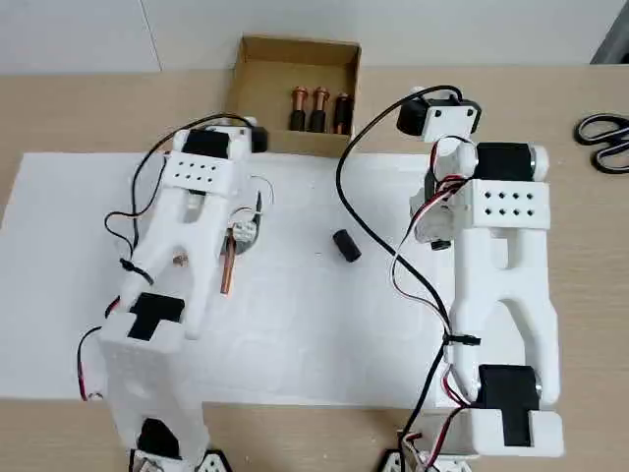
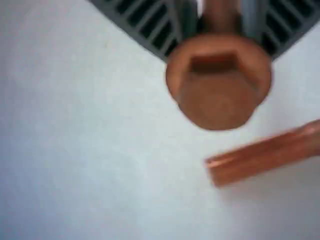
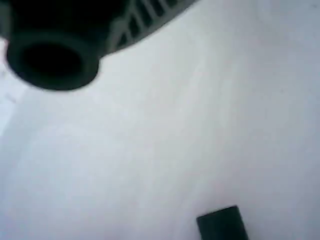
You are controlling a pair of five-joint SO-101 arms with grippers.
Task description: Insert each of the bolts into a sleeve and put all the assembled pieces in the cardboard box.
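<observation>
Jaws, left gripper (image 1: 239,234): clamped on the held bolt (image 2: 218,85), copper, its head turned toward your wrist camera. Station: left part of the white sheet (image 1: 295,344), on the near side of the cardboard box (image 1: 246,84).

Jaws, right gripper (image 1: 437,228): clamped on the held sleeve (image 3: 50,60), black, its open bore facing the camera. Station: right part of the sheet, well apart from the left gripper.

Entry 1, finished: three assembled pieces (image 1: 318,108), copper heads over black sleeves, side by side in the box at the far middle. You can count these as done.

Entry 2, in hand: held bolt and held sleeve, one per arm, not yet mated. Your insertion is not begun.

Entry 3, loose: loose sleeve (image 1: 345,245), lying on the sheet between your two arms; loose bolt (image 2: 265,155), lying flat on the sheet just beside the held bolt. Neither is touched by a gripper.

Entry 4, not of the task: scissors (image 1: 604,138), far right on the bare table.

Tally, as a judgement: three pairs boxed of what looks like five. You have two insertions and two placements into the box left.
</observation>
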